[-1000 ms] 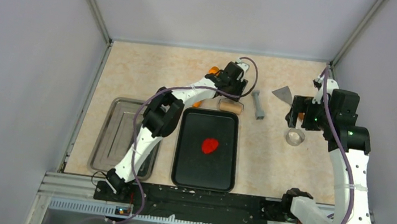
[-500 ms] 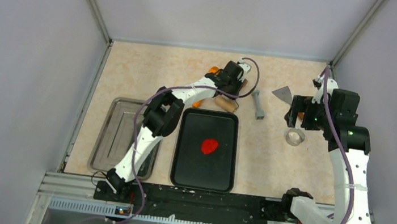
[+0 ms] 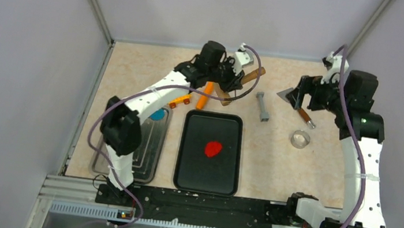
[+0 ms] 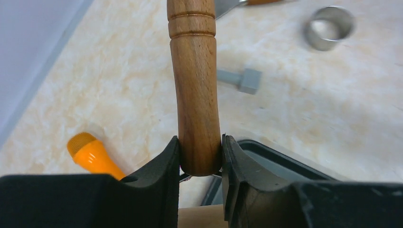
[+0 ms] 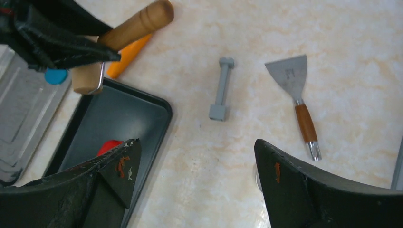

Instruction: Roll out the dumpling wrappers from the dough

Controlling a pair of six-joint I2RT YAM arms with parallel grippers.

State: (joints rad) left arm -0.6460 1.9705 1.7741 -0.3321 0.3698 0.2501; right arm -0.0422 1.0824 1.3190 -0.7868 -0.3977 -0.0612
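Clamping a rolling pin [image 3: 252, 75] in the left gripper [image 4: 199, 159] at upper centre, above the dough [image 3: 213, 148], with the right gripper [image 5: 195, 164] spread wide.

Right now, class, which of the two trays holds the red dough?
The black tray, right of the silver tray: the dough lies near its middle.

The beige marbled table [image 3: 135, 71] carried a black tray [image 3: 208, 173] near its middle, toward 6 o'clock from centre. A silver tray [image 3: 148, 157] lay just beside it, at about 8 o'clock. An orange handle [image 3: 205, 96] lay at 12 o'clock of the black tray, with a smaller orange piece [image 3: 180, 101] at 11. A grey dumbbell-shaped tool [image 3: 262, 107] lay at 1 o'clock, a wooden-handled scraper [image 5: 292, 78] at 2, and a metal ring [image 3: 300, 139] at 3.
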